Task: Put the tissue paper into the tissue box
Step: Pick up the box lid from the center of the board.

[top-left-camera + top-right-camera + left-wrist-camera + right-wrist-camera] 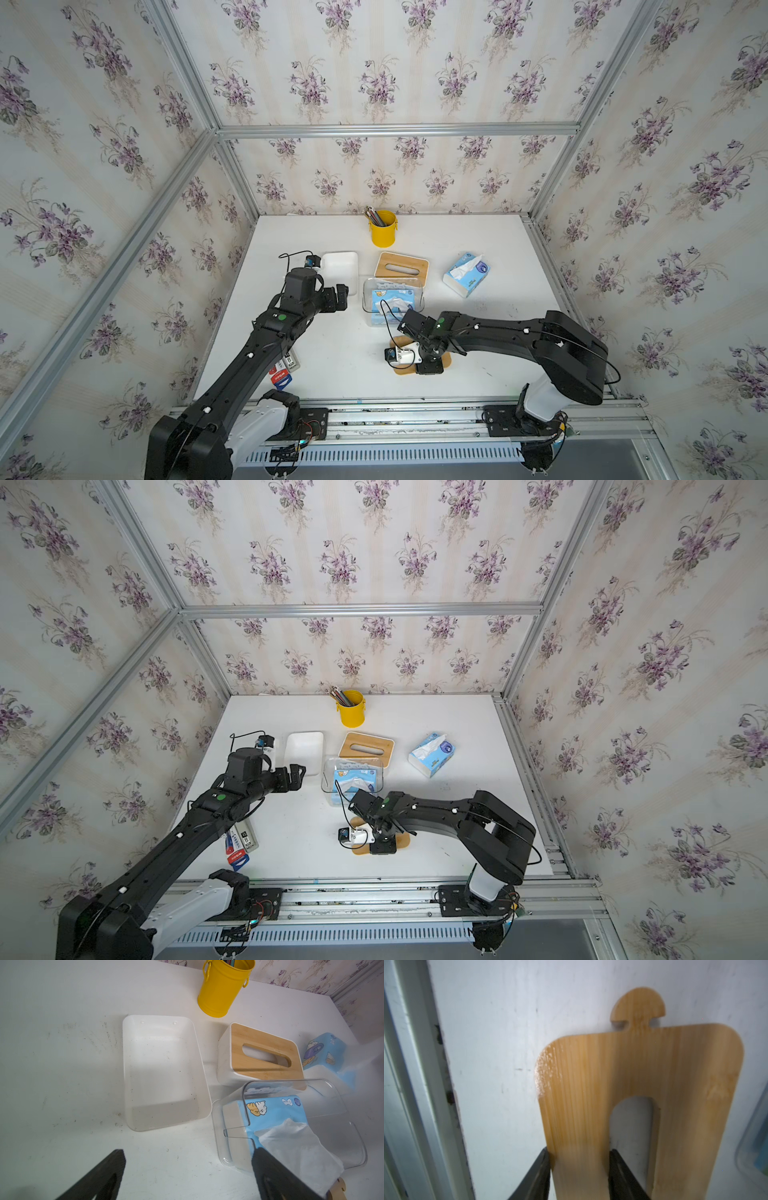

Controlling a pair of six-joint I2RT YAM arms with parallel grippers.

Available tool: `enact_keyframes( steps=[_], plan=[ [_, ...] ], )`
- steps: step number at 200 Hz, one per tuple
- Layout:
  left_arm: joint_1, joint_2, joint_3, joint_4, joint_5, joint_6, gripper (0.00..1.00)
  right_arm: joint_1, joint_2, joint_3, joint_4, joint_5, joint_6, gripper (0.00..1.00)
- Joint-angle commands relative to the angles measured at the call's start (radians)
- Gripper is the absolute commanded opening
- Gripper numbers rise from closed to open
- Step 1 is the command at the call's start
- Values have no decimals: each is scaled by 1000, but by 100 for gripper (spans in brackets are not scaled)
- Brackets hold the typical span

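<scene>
A clear tissue box [367,291] [332,1103] stands open-topped mid-table with a blue tissue paper pack [390,297] [276,1110] inside it; a white sheet [295,1147] sticks up from the pack. In front of the box, the slotted wooden lid [404,370] [633,1064] lies flat on the table. My right gripper [430,368] [579,1153] points down onto it, its fingers pressed against both sides of the strip between the lid's outer edge and its slot. My left gripper [338,297] [188,1152] hovers open and empty just left of the clear box.
A white box with a wooden slotted top [401,266] stands behind the clear box. Another blue tissue pack [465,274] lies to the right. A white tray [340,270] and a yellow pencil cup [383,228] sit further back. Small packets [286,370] lie under my left arm.
</scene>
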Motion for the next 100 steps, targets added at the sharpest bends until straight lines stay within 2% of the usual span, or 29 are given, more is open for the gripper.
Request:
enact_keyframes(
  steps=[1, 51, 81, 100],
  plan=[
    [1, 25, 30, -75, 77, -29, 99, 1, -36, -14, 84, -39, 3, 26],
    [-2, 28, 36, -126, 382, -87, 99, 2, -139, -68, 169, -73, 37, 20],
    [-29, -17, -10, -95, 512, -137, 100, -1, -188, -96, 204, -79, 70, 17],
    [-30, -5, -17, -101, 596, -147, 96, 0, -229, -118, 236, -80, 84, 16]
  ],
)
